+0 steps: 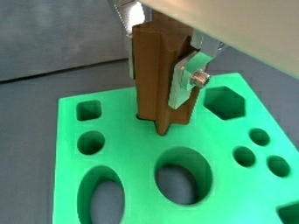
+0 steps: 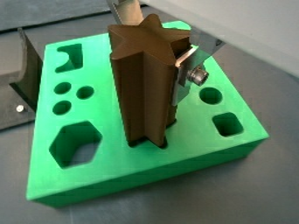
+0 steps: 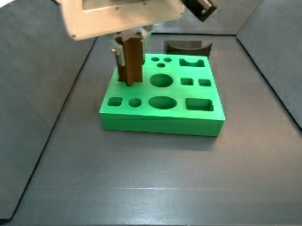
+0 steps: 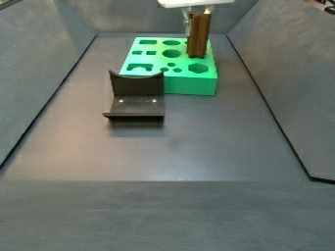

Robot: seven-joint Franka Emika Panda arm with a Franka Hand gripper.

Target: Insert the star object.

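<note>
The star object [image 1: 156,74], a tall reddish-brown ridged peg, stands upright between the fingers of my gripper [image 1: 162,83]. The gripper is shut on its upper half. One silver finger [image 2: 187,74] presses its side, and the other finger is mostly hidden behind it. The peg's star-shaped top [image 2: 140,48] shows in a wrist view. Its lower end meets the top of the green block [image 1: 128,179], where a dark sliver of a hole shows at its foot. Most of the peg stands above the block. In both side views the peg [image 3: 133,60] [image 4: 199,34] is over one end of the block [image 3: 160,119] [image 4: 155,75].
The green block has several other shaped holes, among them a hexagon [image 1: 225,101], ovals [image 1: 181,175] and round ones [image 2: 73,89]. The dark fixture [image 4: 133,98] stands on the floor against one side of the block, also seen in a side view [image 3: 186,46]. Dark bin walls surround the grey floor.
</note>
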